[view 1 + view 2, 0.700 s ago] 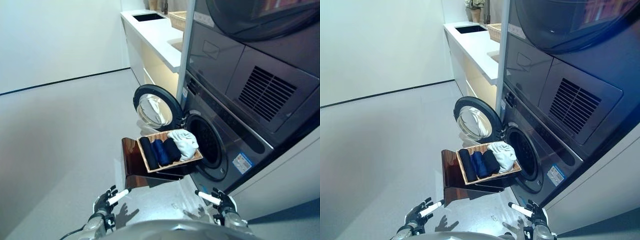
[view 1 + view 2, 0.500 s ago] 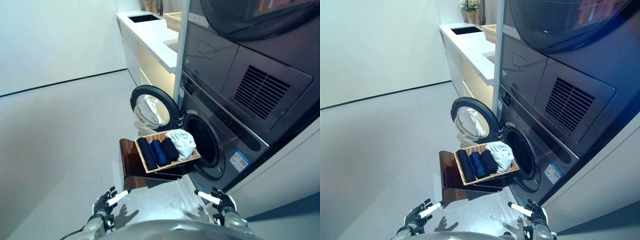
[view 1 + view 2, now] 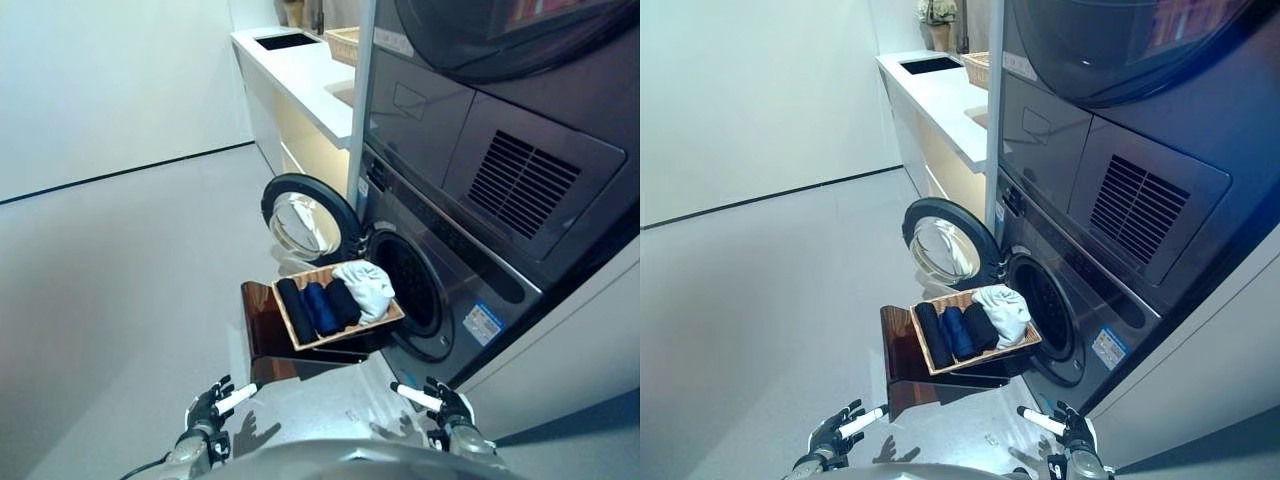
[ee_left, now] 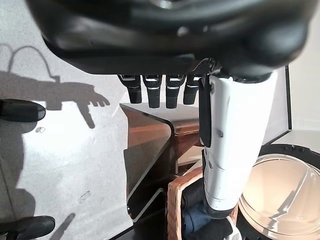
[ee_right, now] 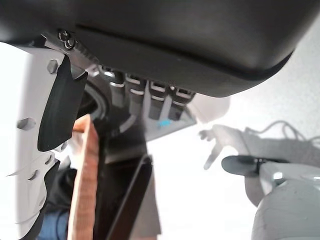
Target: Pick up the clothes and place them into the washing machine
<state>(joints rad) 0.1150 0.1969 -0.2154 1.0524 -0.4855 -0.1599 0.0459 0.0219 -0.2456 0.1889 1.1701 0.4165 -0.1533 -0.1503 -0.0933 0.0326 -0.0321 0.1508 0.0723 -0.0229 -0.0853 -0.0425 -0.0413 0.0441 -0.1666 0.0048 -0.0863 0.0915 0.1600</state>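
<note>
Left eye view: rolled clothes [image 3: 320, 306] (dark) lie parallel, lengthwise along washer's front.

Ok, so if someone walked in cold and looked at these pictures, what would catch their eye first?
Probably the wicker basket on a brown stand, holding rolled dark clothes and a white garment, right in front of the washing machine. Its round door is swung open to the left. Both hands, left hand and right hand, hang low and empty near the bottom.

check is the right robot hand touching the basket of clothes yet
Apart. The left eye view shows the right robot hand low and near, with bare floor between it and the basket on its stand.
</note>
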